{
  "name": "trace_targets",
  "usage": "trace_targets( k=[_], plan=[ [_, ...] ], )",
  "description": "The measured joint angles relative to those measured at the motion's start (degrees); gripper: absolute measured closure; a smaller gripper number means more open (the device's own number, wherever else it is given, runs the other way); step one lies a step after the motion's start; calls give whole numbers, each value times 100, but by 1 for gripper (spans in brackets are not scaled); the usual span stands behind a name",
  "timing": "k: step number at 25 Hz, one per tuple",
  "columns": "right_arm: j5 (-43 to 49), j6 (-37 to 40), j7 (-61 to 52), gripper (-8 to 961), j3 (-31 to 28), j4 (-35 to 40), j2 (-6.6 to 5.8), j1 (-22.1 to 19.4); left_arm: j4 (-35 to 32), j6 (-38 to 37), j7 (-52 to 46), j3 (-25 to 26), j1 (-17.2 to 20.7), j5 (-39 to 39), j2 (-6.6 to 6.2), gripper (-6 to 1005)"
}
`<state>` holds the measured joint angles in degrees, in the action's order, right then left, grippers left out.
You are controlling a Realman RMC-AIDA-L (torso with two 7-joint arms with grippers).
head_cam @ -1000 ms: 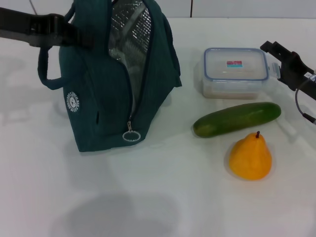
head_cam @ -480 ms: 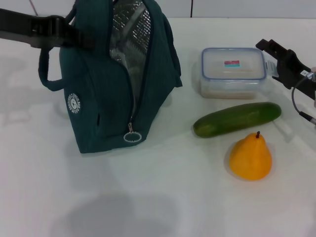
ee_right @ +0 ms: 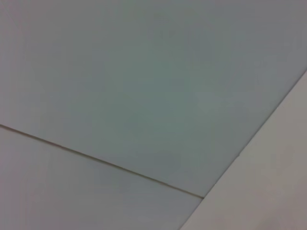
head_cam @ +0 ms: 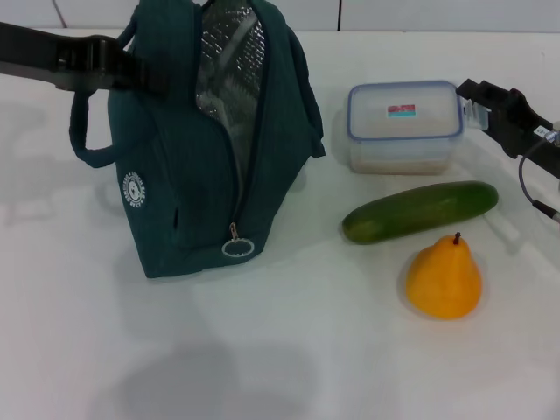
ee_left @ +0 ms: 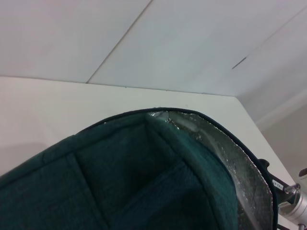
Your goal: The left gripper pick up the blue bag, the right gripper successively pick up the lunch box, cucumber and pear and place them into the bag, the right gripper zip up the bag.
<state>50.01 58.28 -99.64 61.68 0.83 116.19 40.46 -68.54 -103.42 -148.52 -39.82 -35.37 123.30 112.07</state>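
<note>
The blue bag point(head_cam: 184, 175) stands upright at the left of the head view, its zipper open and its foil lining showing; it fills the lower half of the left wrist view point(ee_left: 120, 182). My left gripper point(head_cam: 144, 70) reaches in from the left and holds the bag at its top by a handle. The lunch box point(head_cam: 404, 127) sits at the back right. My right gripper point(head_cam: 472, 98) is at the box's right end, closing on its clear latch flap. The cucumber point(head_cam: 420, 211) lies in front of the box. The pear point(head_cam: 444, 278) stands in front of the cucumber.
All things rest on a white table point(head_cam: 280, 350). The bag's ring zipper pull point(head_cam: 237, 248) hangs low on its front seam. The right wrist view shows only a plain grey surface with seams.
The lunch box has shifted a little to the left together with my right gripper at its right end. The bag has moved slightly. Cucumber and pear have not moved.
</note>
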Motion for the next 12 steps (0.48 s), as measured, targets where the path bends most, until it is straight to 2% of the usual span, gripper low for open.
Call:
trace_targets(
  k=[5, 8, 12],
  plan=[
    [8, 7, 57, 556, 63, 6, 0, 2, -1, -6, 31, 0, 4, -7, -7, 957],
    [9, 8, 97, 780, 64, 5, 0, 14, -1, -18, 54, 0, 4, -12, -9, 957],
    [9, 9, 150, 843, 64, 5, 0, 21, 0, -22, 78, 1, 5, -23, -10, 956]
  ],
)
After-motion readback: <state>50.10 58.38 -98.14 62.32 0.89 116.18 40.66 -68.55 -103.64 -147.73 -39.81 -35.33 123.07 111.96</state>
